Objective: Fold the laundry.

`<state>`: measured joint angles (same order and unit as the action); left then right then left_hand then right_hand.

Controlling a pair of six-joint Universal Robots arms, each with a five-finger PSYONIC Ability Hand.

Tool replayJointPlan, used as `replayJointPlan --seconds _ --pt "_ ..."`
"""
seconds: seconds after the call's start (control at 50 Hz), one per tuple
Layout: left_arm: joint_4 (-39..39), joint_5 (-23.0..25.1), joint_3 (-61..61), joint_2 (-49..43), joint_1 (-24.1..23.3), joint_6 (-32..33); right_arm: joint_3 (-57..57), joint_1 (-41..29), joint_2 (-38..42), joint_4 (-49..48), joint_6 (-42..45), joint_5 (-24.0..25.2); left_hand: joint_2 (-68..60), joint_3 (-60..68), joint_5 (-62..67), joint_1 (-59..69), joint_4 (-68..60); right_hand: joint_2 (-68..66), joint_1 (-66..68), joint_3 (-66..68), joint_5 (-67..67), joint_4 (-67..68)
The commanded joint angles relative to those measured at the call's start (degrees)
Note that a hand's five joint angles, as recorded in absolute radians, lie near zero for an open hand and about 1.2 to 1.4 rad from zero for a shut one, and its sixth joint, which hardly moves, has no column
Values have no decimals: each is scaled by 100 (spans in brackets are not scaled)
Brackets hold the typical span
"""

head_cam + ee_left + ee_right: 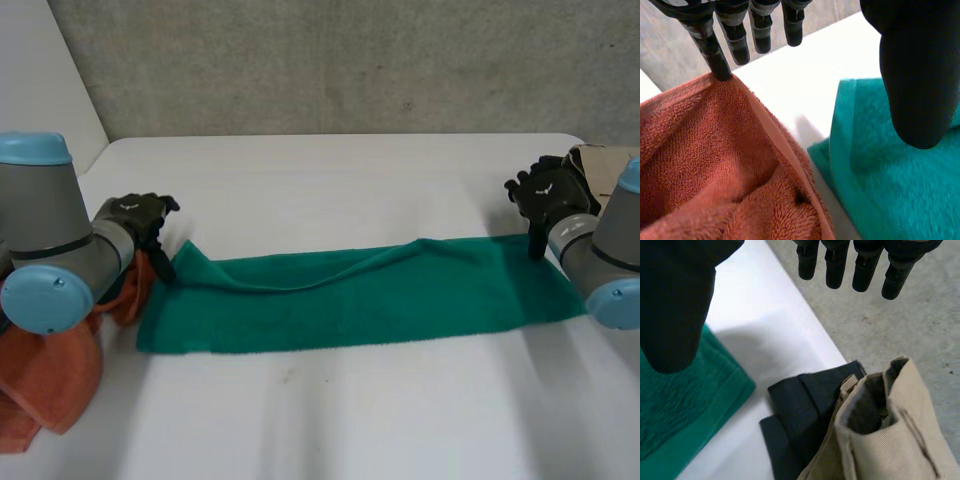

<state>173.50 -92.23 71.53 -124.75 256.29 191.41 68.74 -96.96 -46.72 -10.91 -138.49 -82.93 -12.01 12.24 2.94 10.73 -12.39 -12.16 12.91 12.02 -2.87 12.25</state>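
A green towel (360, 290) lies on the white table (330, 180) as a long band folded lengthwise, running from one hand to the other. My left hand (135, 218) hovers over the towel's left end (875, 175), fingers straight and apart from the thumb (917, 75), holding nothing. One fingertip touches the orange towel (705, 165) beside it. My right hand (545, 195) hangs over the towel's right end (685, 400), fingers (840, 265) spread and empty.
An orange towel (60, 360) is heaped at the table's left front edge under my left arm. Dark and beige folded garments (855, 430) lie at the table's right edge (600, 160), just beyond my right hand. A grey wall stands behind the table.
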Motion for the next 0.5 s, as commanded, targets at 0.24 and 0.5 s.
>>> replayJointPlan --seconds 0.24,0.5 --pt "1484 547 1478 602 -308 889 781 160 -1129 422 -574 769 201 -224 -294 -73 239 216 -291 -202 287 -225" --pt "1529 996 1153 -92 -475 757 676 63 -865 511 -504 725 201 -224 -294 -73 239 216 -291 -202 287 -225"
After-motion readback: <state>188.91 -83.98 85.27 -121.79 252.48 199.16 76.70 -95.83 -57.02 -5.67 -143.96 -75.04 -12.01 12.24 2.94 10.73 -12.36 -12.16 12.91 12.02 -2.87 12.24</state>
